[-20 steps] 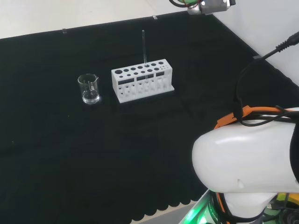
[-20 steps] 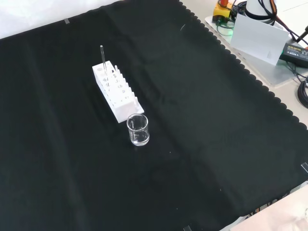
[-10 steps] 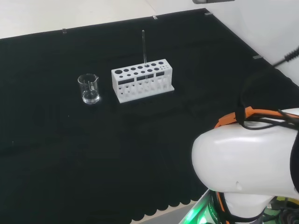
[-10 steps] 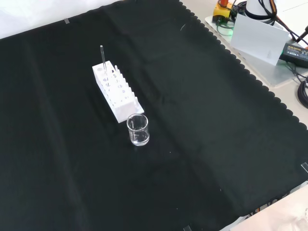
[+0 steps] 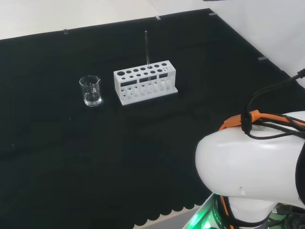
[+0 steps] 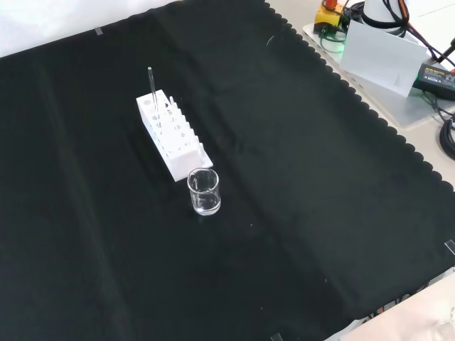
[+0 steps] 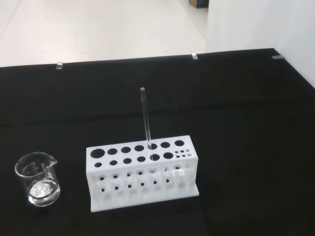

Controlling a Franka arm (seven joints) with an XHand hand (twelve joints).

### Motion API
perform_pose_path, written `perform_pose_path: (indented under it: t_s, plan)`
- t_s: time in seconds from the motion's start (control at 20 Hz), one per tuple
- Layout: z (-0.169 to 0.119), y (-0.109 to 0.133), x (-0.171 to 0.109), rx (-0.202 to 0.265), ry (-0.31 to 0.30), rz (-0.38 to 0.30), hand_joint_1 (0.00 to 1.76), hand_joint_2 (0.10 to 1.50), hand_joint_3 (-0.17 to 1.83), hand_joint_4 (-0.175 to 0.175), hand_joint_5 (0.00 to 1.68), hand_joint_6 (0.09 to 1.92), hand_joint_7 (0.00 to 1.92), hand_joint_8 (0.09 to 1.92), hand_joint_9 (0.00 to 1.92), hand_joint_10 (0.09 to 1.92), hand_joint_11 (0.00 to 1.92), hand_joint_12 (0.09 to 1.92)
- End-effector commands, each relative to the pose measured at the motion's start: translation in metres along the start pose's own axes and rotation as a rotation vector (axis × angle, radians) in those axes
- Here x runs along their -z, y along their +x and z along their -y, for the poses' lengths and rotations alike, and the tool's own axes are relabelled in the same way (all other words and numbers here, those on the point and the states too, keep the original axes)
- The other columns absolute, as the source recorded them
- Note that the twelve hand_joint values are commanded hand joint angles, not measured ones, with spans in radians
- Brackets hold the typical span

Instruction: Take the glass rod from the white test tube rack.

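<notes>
Cloth [image 5: 143,152]: glass rod [image 5: 147,50] upright in rack [image 5: 145,81].

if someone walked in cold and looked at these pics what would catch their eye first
Probably the white test tube rack, bright against the black cloth, with the glass rod standing nearly upright from a hole in its back row. Next, the small clear beaker just left of the rack in the head view, and the arm's big white link at lower right.

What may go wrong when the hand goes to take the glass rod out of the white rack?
The glass rod is thin and clear, so the fingers may miss or snap it. It leans slightly in its hole; a sideways pull could tip the white test tube rack. The beaker beside the rack could get knocked.
</notes>
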State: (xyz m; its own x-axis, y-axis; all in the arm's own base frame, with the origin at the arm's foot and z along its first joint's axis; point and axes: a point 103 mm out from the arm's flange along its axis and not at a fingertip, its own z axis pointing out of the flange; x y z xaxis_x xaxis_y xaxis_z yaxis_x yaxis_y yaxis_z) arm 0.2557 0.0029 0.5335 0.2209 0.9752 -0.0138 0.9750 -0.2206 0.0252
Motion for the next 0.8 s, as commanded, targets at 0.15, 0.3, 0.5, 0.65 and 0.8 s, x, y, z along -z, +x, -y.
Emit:
perform_pose_path:
  t_s: [0.15,0.3,0.5,0.65,0.8]
  plan:
    - [-0.004,-0.002,0.002,0.003,-0.009,0.0,0.6,1.22,-0.17,-0.136,0.2,0.09,0.05,0.77,0.24,0.83,0.23,1.4]
    - [-0.012,-0.006,0.001,0.012,-0.004,0.0,0.6,1.22,-0.17,-0.136,0.21,0.09,0.09,0.78,0.3,0.82,0.29,1.38]
    - [-0.025,-0.014,0.001,0.014,0.001,-0.001,0.61,1.22,-0.17,-0.137,0.22,0.09,0.14,0.79,0.36,0.8,0.36,1.37]
    - [-0.033,-0.017,0.003,0.012,-0.008,0.012,0.61,1.22,-0.17,-0.137,0.23,0.09,0.16,0.8,0.38,0.8,0.38,1.36]
    - [-0.042,-0.021,0.003,0.014,0.008,0.007,0.61,1.22,-0.17,-0.137,0.23,0.09,0.18,0.8,0.39,0.8,0.39,1.36]
